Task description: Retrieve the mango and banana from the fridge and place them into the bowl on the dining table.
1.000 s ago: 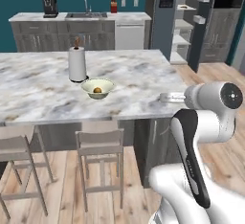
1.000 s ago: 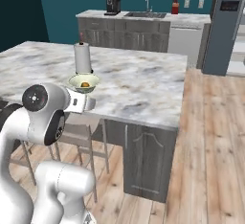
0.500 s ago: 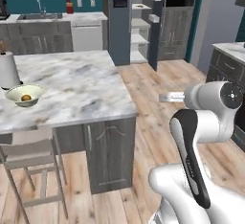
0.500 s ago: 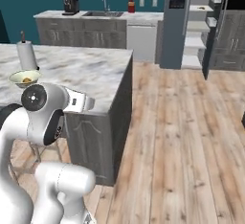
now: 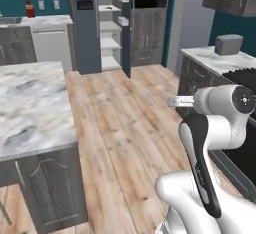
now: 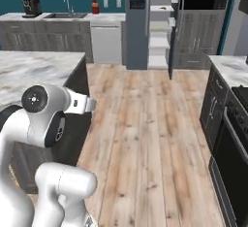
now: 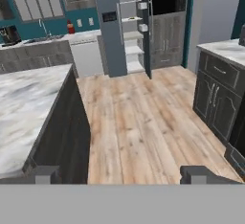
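Observation:
The dark slate-blue fridge (image 5: 85,28) (image 6: 137,22) (image 7: 109,31) stands ahead across the wood floor, its door swung open on white inner shelves (image 5: 110,28) (image 6: 159,27). What lies on the shelves is too small to tell. The dining table (image 5: 30,103) (image 6: 34,71) (image 7: 24,108) shows as a marble corner on the left. The mango, banana and bowl are out of view. My gripper (image 7: 123,175) is open, its fingertips (image 7: 45,175) wide apart with nothing between them, far from the fridge.
A counter with grey cabinets (image 5: 215,63) (image 7: 222,89), a toaster (image 5: 228,44) and a black oven (image 6: 232,158) line the right side. At the back left are a white dishwasher (image 6: 106,41), a sink counter (image 6: 63,15) and a red bottle (image 6: 95,7). Open wood floor (image 5: 125,118) leads toward the fridge.
The whole picture has swung rightward as the base turned: the table with its bowl and paper towel roll slid off to the left, and the fridge now lies ahead. The gripper stays open.

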